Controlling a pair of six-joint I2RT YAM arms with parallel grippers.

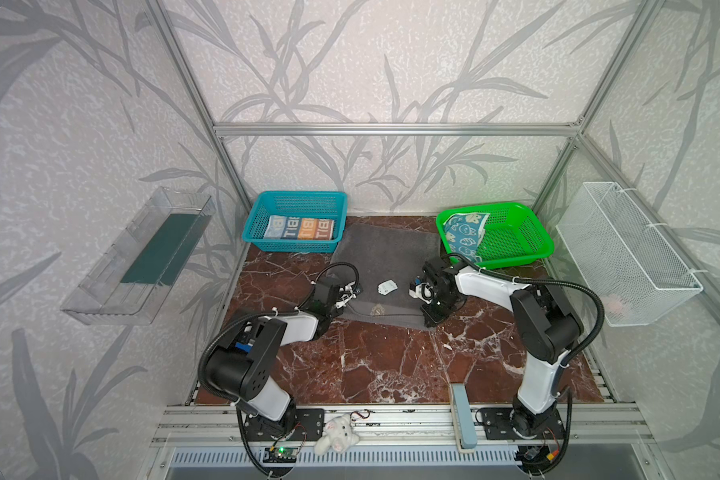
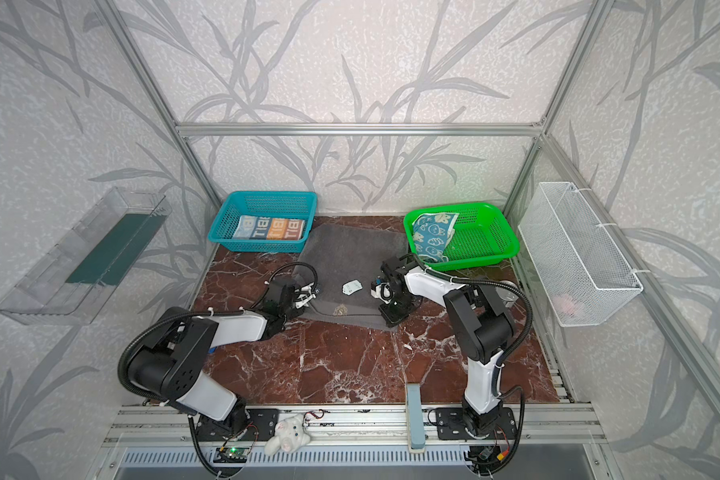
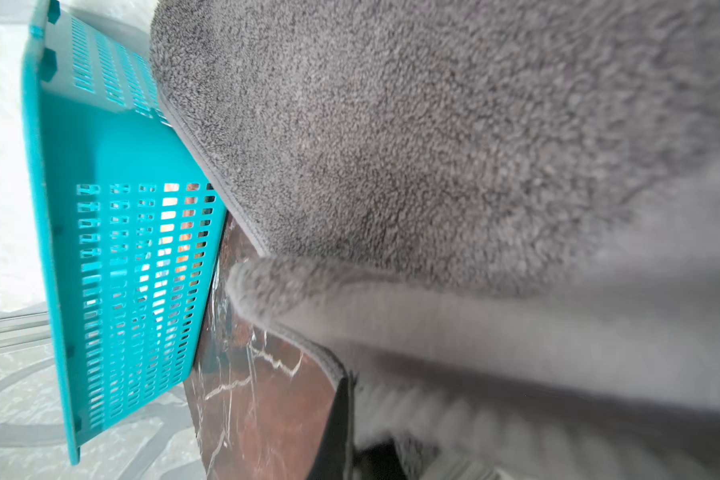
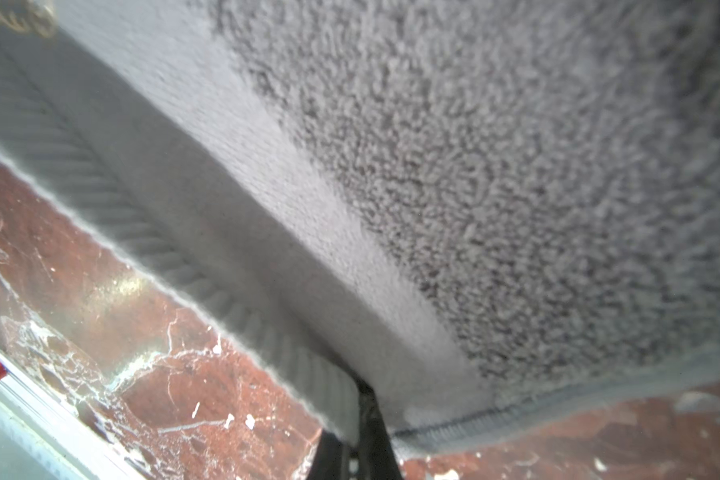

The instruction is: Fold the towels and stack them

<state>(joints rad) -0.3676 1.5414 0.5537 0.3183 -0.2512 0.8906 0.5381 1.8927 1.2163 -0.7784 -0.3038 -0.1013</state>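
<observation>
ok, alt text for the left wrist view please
A dark grey towel fills most of the close-up, a blurred fold of it raised where the left hand pinches its edge. Beside it stands a teal slotted basket, with something orange showing through the slots, on a red-brown marble tabletop.

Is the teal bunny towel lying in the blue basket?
No, the teal bunny towel lies in the green basket, while the blue basket holds the lettered towel.

Both top views look steeply down from high at the front over the whole marble table [image 1: 371,365]; each wrist camera sits close against the grey towel [image 3: 433,145], seen in all four.
</observation>
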